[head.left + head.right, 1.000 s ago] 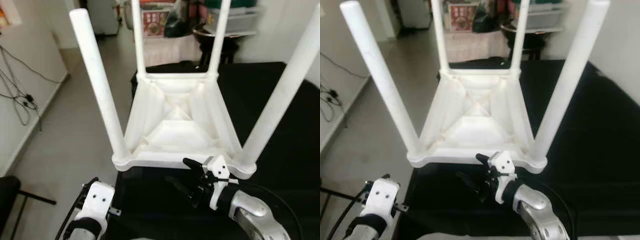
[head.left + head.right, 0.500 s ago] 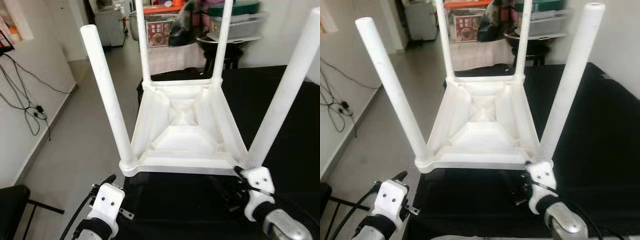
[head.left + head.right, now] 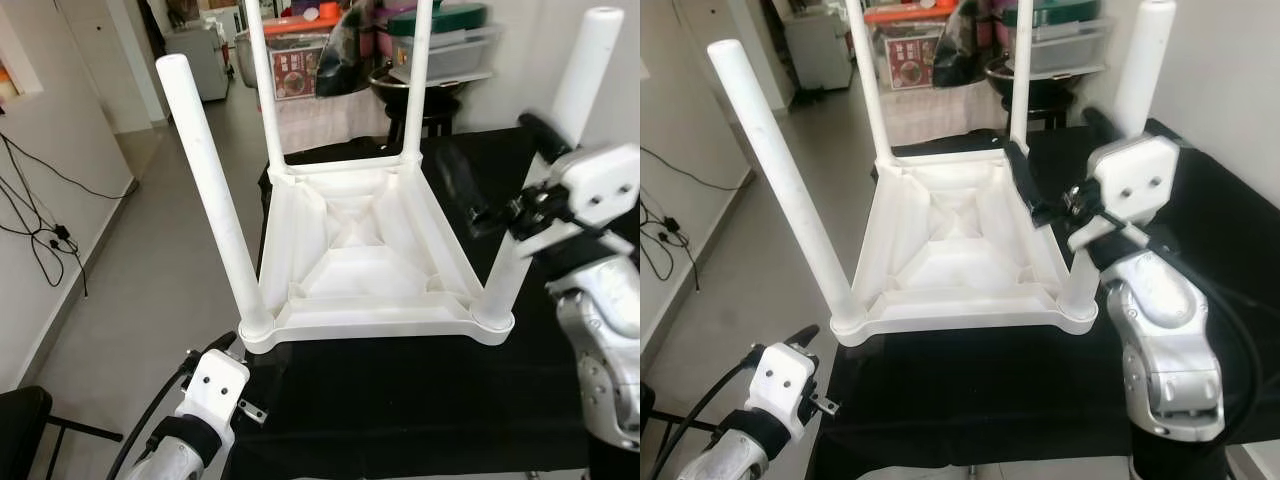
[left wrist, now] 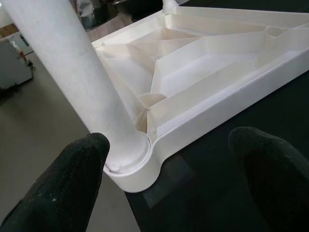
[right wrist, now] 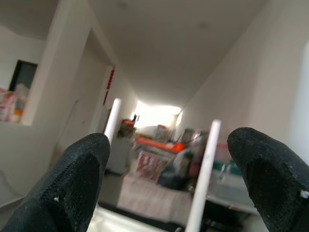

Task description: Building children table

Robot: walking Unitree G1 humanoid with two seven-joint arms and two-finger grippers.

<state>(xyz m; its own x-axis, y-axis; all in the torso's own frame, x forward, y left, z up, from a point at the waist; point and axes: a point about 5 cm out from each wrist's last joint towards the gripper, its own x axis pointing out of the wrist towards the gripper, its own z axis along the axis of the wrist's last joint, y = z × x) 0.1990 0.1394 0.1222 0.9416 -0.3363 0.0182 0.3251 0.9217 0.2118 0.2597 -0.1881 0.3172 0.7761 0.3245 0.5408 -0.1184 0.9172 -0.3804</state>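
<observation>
Black-covered work surface (image 3: 420, 400), cluttered room beyond. Children's table (image 3: 365, 265) lies upside down at its left part, all four legs seated upright; assembly looks nearly finished, flipping left. Right gripper (image 3: 1045, 190) raised beside near-right leg (image 3: 545, 170), fingers apart; left gripper (image 4: 164, 183) low by near-left leg (image 3: 210, 190), fingers apart, holding nothing.

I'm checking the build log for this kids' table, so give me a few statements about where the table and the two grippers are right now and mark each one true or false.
1. The white table lies upside down on the black surface, legs pointing up. True.
2. Only three legs are fitted. False: four legs stand in the corners.
3. The right gripper is raised beside the near right leg, fingers apart. True.
4. The left gripper is clamped on the near left leg. False: it is open, low by that corner, holding nothing.
5. The table sits on bare floor. False: the grey floor lies beside it.
</observation>
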